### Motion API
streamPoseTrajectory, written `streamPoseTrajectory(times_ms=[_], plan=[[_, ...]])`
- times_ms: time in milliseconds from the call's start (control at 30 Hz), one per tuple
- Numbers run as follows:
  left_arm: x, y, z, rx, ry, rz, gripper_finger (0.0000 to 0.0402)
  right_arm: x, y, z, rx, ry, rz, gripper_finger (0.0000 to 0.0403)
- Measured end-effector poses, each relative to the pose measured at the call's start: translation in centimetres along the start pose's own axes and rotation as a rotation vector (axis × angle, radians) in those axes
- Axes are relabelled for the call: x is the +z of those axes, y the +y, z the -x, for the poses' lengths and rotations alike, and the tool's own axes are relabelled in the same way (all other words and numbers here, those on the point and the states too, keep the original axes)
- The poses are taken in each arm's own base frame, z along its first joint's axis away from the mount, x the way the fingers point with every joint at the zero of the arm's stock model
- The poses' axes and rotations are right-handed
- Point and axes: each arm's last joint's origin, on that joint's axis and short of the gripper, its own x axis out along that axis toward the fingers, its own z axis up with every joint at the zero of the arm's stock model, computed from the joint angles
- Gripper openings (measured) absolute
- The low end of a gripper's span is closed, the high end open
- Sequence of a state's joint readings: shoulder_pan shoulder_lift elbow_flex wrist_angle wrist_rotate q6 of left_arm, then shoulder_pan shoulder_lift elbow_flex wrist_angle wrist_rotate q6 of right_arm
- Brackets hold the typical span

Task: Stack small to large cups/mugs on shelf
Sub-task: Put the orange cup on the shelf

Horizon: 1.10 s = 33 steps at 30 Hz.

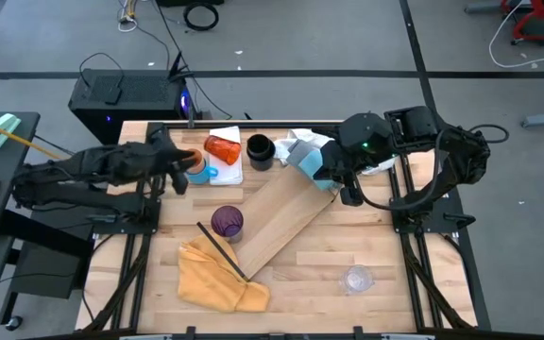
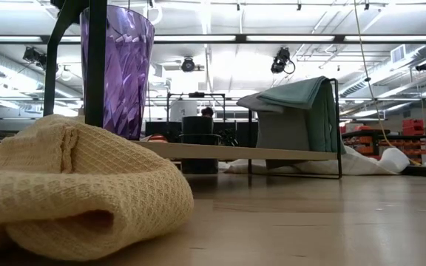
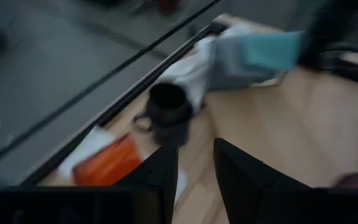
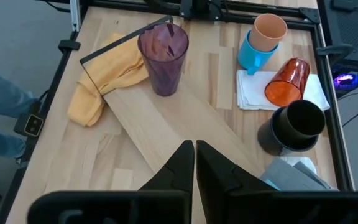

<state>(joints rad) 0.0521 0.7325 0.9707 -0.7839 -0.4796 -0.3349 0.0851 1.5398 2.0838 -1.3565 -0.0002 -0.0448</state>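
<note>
An orange cup (image 4: 270, 28) sits nested in the bright blue mug (image 4: 251, 55) at the table's far left. My left gripper (image 1: 179, 170) stands open just left of them, with nothing between its fingers (image 3: 160, 171). A red-orange tumbler (image 4: 288, 81) lies on its side on a white pad (image 4: 250, 93). The black mug (image 4: 294, 127) stands upright beside it. The purple cup (image 1: 227, 222) stands upright on the pale wooden shelf (image 1: 286, 212). My right gripper (image 4: 194, 155) hangs shut above the shelf's far right end.
A yellow cloth (image 1: 217, 279) lies bunched at the shelf's near left end. Grey, white and teal cloths (image 1: 300, 140) lie at the far middle. A clear item (image 1: 357, 280) lies near right. Bare wood shows between it and the shelf.
</note>
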Motion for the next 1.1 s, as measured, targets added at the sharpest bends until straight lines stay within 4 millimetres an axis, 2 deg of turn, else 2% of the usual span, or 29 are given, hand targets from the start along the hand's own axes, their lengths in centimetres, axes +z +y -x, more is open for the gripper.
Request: streamPoseTrajectory(times_ms=[167,333,567,867,967,1100], plan=[[-1.2,1.3,-1.0,0.134,0.161,0.135,0.0112,0.0,0.0,0.0,0.000,0.000,0.001,0.0023],[-2.0,2.0,-2.0,0.186,0.310,0.184,0.0119,0.0,0.0,0.0,0.000,0.000,0.001,0.0023],[-2.0,1.9,-4.8,0.070,0.467,-0.003,0.0136,0.0,0.0,0.0,0.000,-0.001,0.009,0.0024],[-2.8,2.8,-9.4,0.125,0.662,-0.076,0.0173,0.0,0.0,0.0,0.000,-0.001,-0.025,0.0061],[-3.0,3.1,-10.4,0.130,0.728,-0.098,0.0184,0.0,0.0,0.0,0.000,-0.001,-0.027,0.0073],[-2.1,3.4,-11.2,0.144,0.776,-0.130,0.0194,0.0,0.0,0.0,0.000,-0.001,-0.027,0.0081]])
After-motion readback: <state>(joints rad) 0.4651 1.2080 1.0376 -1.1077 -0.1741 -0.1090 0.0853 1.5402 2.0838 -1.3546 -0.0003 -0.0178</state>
